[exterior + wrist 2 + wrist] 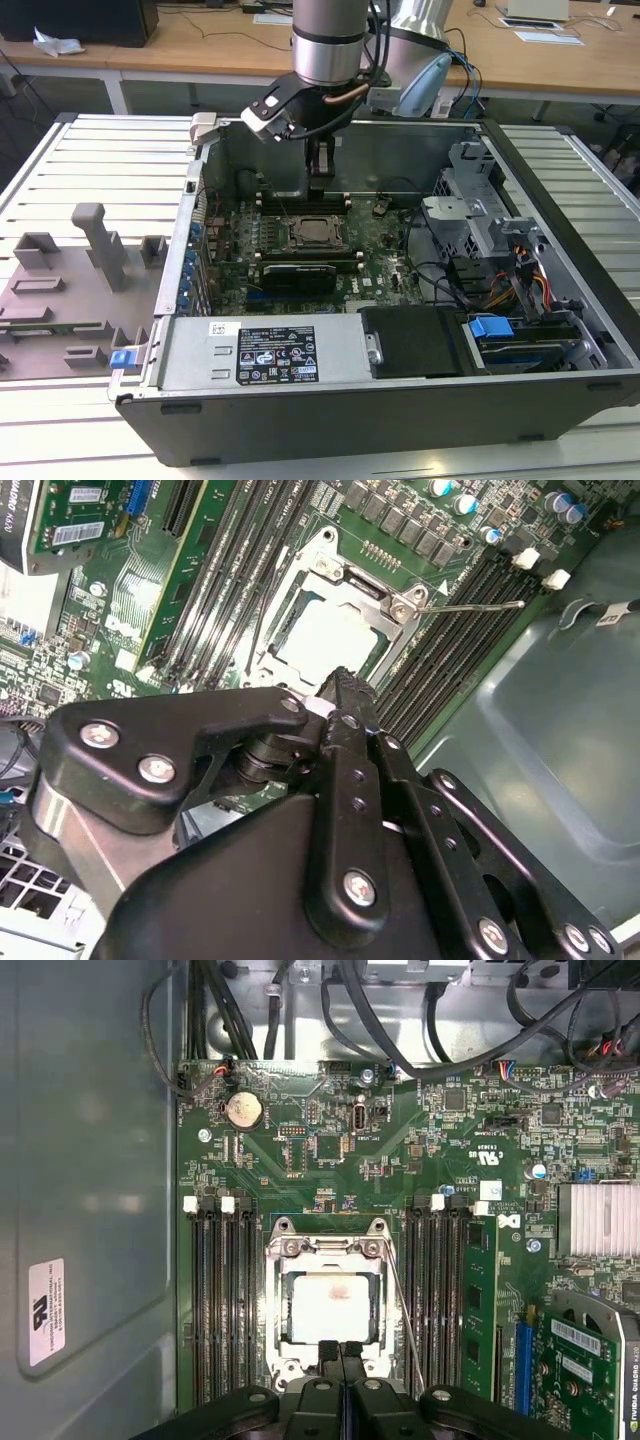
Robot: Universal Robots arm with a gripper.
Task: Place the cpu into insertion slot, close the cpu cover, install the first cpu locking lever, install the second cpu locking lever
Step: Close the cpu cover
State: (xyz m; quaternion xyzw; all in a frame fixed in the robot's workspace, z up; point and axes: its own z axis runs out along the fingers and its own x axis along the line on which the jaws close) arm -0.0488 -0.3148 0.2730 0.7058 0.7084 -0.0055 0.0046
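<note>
One closed pincer [340, 1352] near the cpu [333, 1305]; computer case [400, 412] on slatted table [100, 165], wooden desks [200, 45] behind.

The black end effector [340, 1348] carries silver screws [358, 887] on its linkage plates [150, 760]; above it sit a silver-grey wrist [328, 40], a pale blue joint cap [420, 80] and black cables [376, 25].

cpu [318, 638] partly hidden behind end effector [343, 683], arm [328, 40] cropped in exterior view
</note>
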